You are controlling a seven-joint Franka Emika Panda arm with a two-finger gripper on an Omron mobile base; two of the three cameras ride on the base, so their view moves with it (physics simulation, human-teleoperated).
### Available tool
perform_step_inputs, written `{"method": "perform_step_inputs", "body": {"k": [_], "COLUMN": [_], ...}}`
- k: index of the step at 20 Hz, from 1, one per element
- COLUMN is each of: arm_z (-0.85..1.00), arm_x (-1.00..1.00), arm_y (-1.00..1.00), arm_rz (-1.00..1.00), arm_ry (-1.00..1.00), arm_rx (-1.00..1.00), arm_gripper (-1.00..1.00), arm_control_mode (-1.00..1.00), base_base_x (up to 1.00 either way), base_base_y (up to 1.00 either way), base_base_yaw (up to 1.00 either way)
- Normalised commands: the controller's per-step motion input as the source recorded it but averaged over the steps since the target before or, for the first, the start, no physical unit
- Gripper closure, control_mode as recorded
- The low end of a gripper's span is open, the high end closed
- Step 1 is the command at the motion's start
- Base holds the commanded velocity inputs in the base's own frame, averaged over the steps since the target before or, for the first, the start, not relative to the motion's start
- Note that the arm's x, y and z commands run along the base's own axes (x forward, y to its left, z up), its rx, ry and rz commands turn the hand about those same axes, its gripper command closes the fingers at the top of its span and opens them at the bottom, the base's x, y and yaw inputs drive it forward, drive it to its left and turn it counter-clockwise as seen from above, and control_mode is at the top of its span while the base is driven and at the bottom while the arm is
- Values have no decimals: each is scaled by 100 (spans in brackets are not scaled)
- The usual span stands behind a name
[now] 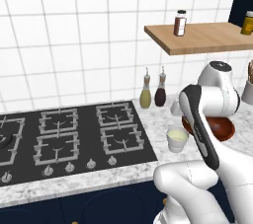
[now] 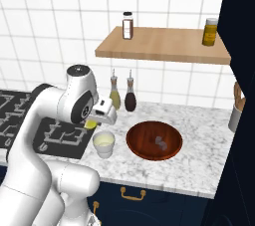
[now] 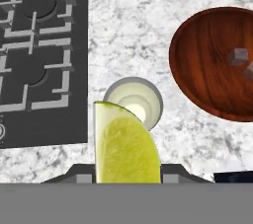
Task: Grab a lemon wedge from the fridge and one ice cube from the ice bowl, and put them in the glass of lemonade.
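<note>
My gripper (image 3: 127,173) is shut on the lemon wedge (image 3: 126,146), a yellow-green slice held upright between the fingers. It hangs just above and slightly left of the glass of lemonade (image 3: 143,100), whose rim shows behind the wedge. From the right base view the gripper (image 2: 95,119) with the wedge (image 2: 90,124) is above the glass (image 2: 104,144). To the right of the glass sits the red ice bowl (image 2: 142,138), holding ice cubes (image 2: 160,142). The same bowl (image 3: 197,50) and ice cubes (image 3: 238,56) appear in the hand view. The fridge is out of view.
A black gas hob (image 1: 69,134) lies left of the glass. Two slim bottles (image 2: 122,95) stand at the tiled wall behind it. A wooden shelf (image 2: 164,46) with two jars hangs above the counter. A tall dark cabinet (image 2: 241,95) bounds the right side.
</note>
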Motion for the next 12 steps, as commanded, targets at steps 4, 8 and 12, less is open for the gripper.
{"method": "perform_step_inputs", "body": {"k": [4, 8, 12], "arm_z": [-21, -40, -63], "arm_x": [14, 2, 2], "arm_y": [0, 0, 3], "arm_rz": [4, 0, 7], "arm_ry": [0, 0, 7], "arm_rx": [-4, 0, -1], "arm_gripper": [100, 100, 100], "arm_control_mode": [-100, -100, -100], "base_base_x": [0, 0, 0], "base_base_y": [0, 0, 0], "base_base_yaw": [0, 0, 0]}}
